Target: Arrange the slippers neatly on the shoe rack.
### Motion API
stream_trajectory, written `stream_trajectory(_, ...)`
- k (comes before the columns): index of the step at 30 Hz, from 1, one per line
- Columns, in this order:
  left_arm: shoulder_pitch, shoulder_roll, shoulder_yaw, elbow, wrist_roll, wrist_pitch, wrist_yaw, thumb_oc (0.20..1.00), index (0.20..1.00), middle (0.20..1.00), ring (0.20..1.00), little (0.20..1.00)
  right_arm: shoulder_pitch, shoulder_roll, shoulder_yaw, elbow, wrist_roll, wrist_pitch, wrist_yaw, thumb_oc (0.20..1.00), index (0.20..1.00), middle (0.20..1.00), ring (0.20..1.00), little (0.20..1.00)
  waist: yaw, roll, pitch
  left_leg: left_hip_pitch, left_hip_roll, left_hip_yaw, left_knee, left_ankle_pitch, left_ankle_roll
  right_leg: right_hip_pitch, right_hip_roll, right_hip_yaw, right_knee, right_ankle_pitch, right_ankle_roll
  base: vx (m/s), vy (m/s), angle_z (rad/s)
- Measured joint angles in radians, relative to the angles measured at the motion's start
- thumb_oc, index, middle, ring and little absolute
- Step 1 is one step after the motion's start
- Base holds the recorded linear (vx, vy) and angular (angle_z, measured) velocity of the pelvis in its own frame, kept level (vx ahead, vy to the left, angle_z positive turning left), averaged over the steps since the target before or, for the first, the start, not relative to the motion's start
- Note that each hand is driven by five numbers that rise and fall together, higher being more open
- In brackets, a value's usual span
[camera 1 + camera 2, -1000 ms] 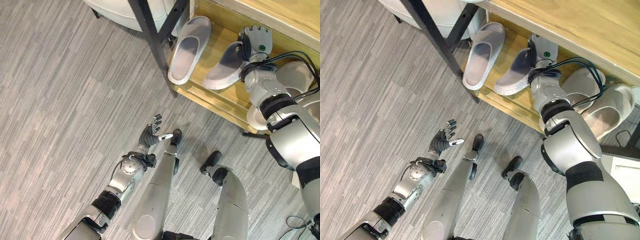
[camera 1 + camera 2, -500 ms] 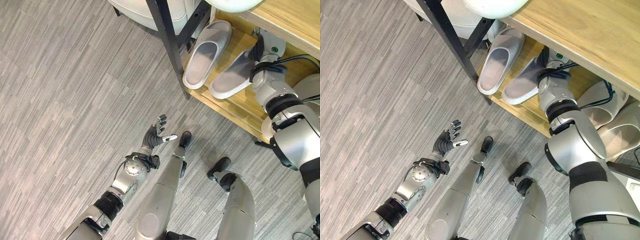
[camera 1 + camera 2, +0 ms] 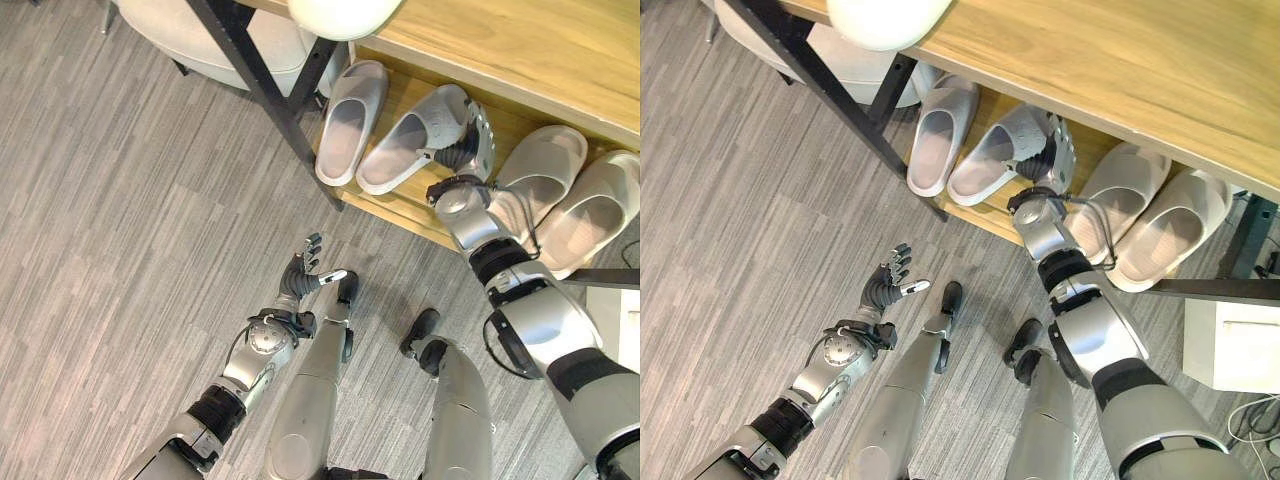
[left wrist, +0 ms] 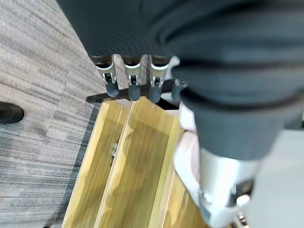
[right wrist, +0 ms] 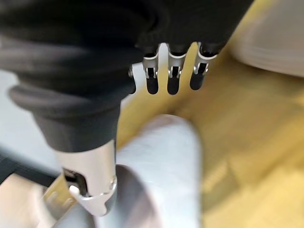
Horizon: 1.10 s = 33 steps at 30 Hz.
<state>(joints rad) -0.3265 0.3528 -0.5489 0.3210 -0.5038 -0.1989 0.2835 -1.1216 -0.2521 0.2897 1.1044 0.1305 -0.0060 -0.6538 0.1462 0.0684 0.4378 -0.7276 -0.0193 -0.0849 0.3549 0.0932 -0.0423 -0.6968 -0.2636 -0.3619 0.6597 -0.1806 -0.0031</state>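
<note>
- Left eye view: four pale grey slippers sit toes-in on the shoe rack (image 3: 420,205) lower shelf. Second slipper (image 3: 415,140) lies angled away from the first slipper (image 3: 348,120); right hand (image 3: 468,145) is beside its toe, likely to square it up.
- Right eye view: left hand (image 3: 887,285) hangs over the floor, fingers loosely spread, empty.
- Right wrist view: right fingers (image 5: 172,78) straight, holding nothing, the slipper's smooth moulded strap just past them.

Silver-grey arms, dark ribbed wrist covers, silver dark-tipped fingers (image 5: 171,78).
</note>
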Motion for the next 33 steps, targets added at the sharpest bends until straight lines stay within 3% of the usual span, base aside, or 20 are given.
stream_trajectory(3, 0.004, 0.001, 0.0, 0.002, 0.0, 0.001, 0.0, 1.0, 1.0, 1.0, 1.0, 1.0, -0.019, -0.006, -0.027, 0.075, 0.105, -0.014, 0.021, 1.0, 1.0, 1.0, 1.0, 1.0, 0.009, 0.0, 0.0, 0.0, 0.0, -0.005, -0.001, 0.003, -0.004, 0.001, 0.001, -0.003, 0.001, -0.001, -0.002, 0.0, -0.038, 0.03)
stream_trajectory(6, 0.012, 0.004, -0.001, 0.005, 0.0, 0.002, -0.002, 1.0, 1.0, 1.0, 1.0, 1.0, -0.037, -0.029, 0.015, 0.116, 0.117, -0.019, 0.052, 1.0, 1.0, 1.0, 1.0, 1.0, 0.016, -0.001, 0.0, -0.002, -0.002, -0.012, -0.008, 0.007, -0.007, 0.002, -0.002, -0.013, 0.001, -0.001, -0.002, 0.01, -0.03, 0.08)
stream_trajectory(10, 0.016, 0.006, -0.002, 0.007, 0.0, 0.005, -0.009, 1.0, 1.0, 1.0, 1.0, 1.0, -0.115, -0.044, 0.056, 0.148, 0.141, -0.035, 0.087, 1.0, 1.0, 1.0, 1.0, 1.0, 0.06, -0.001, 0.001, -0.004, -0.005, -0.02, -0.03, 0.007, -0.009, -0.001, -0.007, -0.027, 0.001, -0.01, 0.0, 0.03, -0.013, 0.1)
stream_trajectory(18, -0.003, 0.006, -0.04, 0.008, 0.0, 0.005, -0.031, 1.0, 1.0, 1.0, 1.0, 1.0, -0.192, -0.097, 0.028, 0.144, 0.164, -0.055, 0.097, 1.0, 1.0, 1.0, 1.0, 1.0, 0.095, 0.004, 0.002, -0.003, -0.026, -0.037, -0.05, 0.025, -0.011, 0.0, -0.028, -0.041, 0.009, -0.02, 0.0, 0.04, 0.008, 0.11)
stream_trajectory(33, 0.0, 0.02, -0.039, 0.038, 0.0, 0.005, -0.064, 1.0, 1.0, 1.0, 1.0, 1.0, -0.134, -0.152, -0.002, 0.029, 0.187, -0.123, 0.103, 1.0, 1.0, 1.0, 1.0, 1.0, 0.076, 0.009, 0.0, 0.085, -0.017, -0.016, -0.09, 0.02, -0.008, 0.063, -0.017, -0.019, -0.019, -0.021, 0.011, -0.01, -0.004, -0.05)
